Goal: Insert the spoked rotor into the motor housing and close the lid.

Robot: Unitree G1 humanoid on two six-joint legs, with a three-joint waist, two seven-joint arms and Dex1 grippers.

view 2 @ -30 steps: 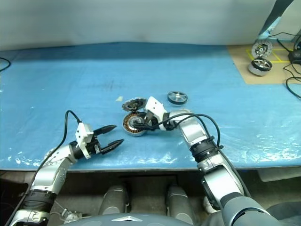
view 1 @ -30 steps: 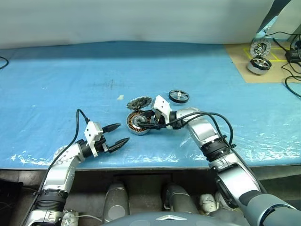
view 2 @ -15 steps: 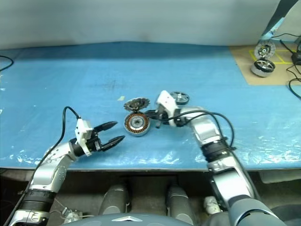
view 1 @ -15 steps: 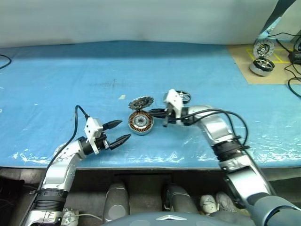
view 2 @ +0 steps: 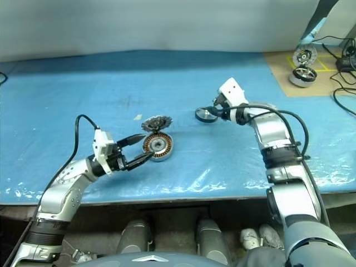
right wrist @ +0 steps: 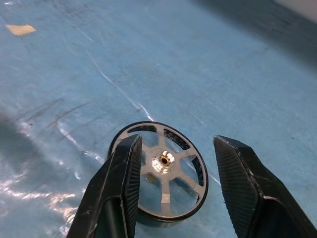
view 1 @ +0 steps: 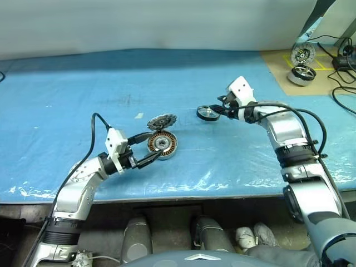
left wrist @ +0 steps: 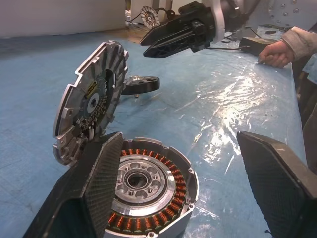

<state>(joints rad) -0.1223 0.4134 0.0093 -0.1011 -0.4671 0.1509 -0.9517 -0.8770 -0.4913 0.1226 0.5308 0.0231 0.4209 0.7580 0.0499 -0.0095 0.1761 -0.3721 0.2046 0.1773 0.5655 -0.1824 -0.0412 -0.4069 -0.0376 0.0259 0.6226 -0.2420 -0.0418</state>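
Just ahead of the right gripper's (right wrist: 173, 198) parted, empty fingers (right wrist: 124, 188), the spoked rotor (right wrist: 161, 173).

Head cams look down, sharing table (view 1: 83, 89); wrist cams close, prob. facing opposite.

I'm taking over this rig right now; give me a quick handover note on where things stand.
Left end effector: open, empty, by the housing.
Right end effector: open, empty, over the rotor.
Housing on the blue sheet, its windings showing; the lid stands tilted at its rim.
Rotor lies flat on the sheet, apart from the housing.
Done: nothing inserted.
Left: grasp rotor, seat it, close lid.
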